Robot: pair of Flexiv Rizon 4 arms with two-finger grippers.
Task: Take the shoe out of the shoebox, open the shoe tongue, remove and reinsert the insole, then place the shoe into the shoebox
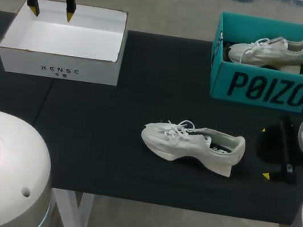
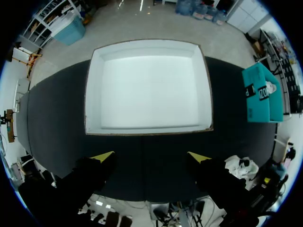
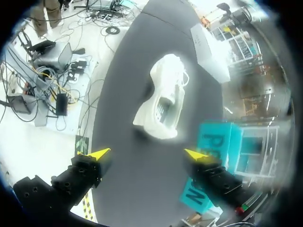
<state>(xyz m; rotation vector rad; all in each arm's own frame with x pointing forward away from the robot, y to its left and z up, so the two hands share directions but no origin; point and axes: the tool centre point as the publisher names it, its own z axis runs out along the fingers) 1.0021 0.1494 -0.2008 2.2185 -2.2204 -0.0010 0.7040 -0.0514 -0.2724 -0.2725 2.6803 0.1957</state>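
A white sneaker (image 1: 192,145) lies on its side in the middle of the black table, apart from both boxes. An open white shoebox (image 1: 58,67) with nothing inside sits at the back left. My left gripper (image 1: 52,13) hangs open above its far rim; in the left wrist view the gripper (image 2: 151,157) looks straight down at the box (image 2: 93,94). My right gripper (image 1: 265,153) stands open just right of the sneaker's heel, holding nothing. In the right wrist view the sneaker (image 3: 163,97) lies ahead of the open fingers (image 3: 147,154).
A teal shoebox (image 1: 270,89) at the back right holds a second white sneaker (image 1: 268,50). The same teal box (image 3: 218,142) shows close beside my right gripper. The table's front edge runs just below the loose sneaker.
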